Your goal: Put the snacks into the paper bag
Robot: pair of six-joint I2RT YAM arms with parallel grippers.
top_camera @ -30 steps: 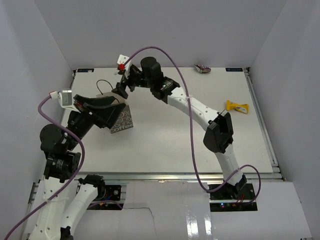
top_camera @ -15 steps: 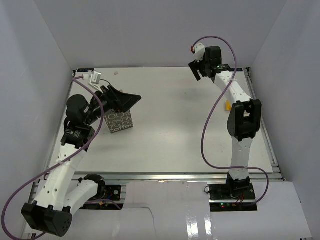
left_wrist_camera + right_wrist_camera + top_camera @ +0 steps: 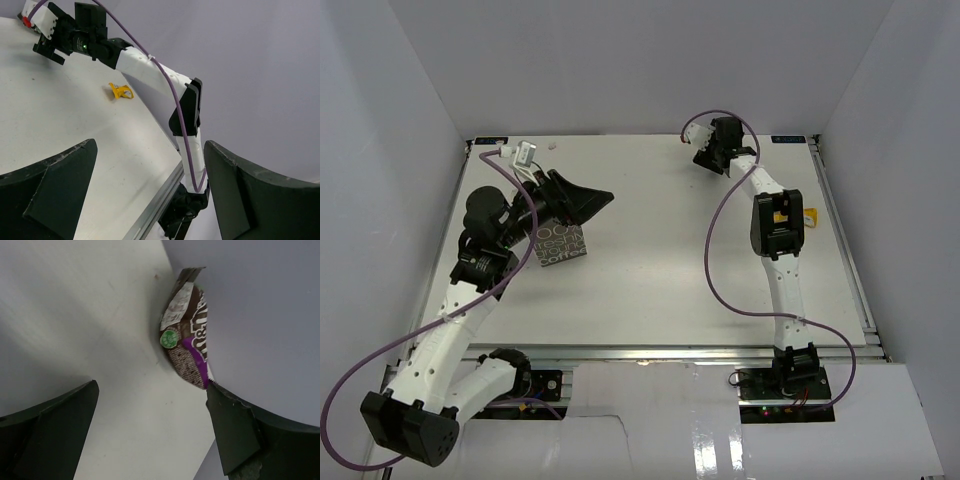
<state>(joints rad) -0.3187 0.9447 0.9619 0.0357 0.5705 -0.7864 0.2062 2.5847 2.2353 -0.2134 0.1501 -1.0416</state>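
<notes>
The grey-brown paper bag (image 3: 563, 246) with pale lettering stands at the left of the table, partly under my left gripper (image 3: 592, 201). That gripper is open and empty and points right; its wrist view (image 3: 150, 195) looks across the table. A purple-and-brown snack packet (image 3: 186, 342) lies against the back wall. My right gripper (image 3: 151, 410) is open just in front of it, with one finger on each side and not touching it. In the top view the right gripper (image 3: 709, 157) hides this packet. A yellow snack packet (image 3: 121, 91) lies at the right, partly behind the right arm (image 3: 807, 214).
White walls close in the table at the back and both sides. The right arm (image 3: 775, 230) stretches along the right half to the back wall. A metal rail (image 3: 670, 352) runs along the near edge.
My right arm has swung from above the bag to the back wall and come down in front of the purple packet. My left gripper has come down a little and turned to the right.
</notes>
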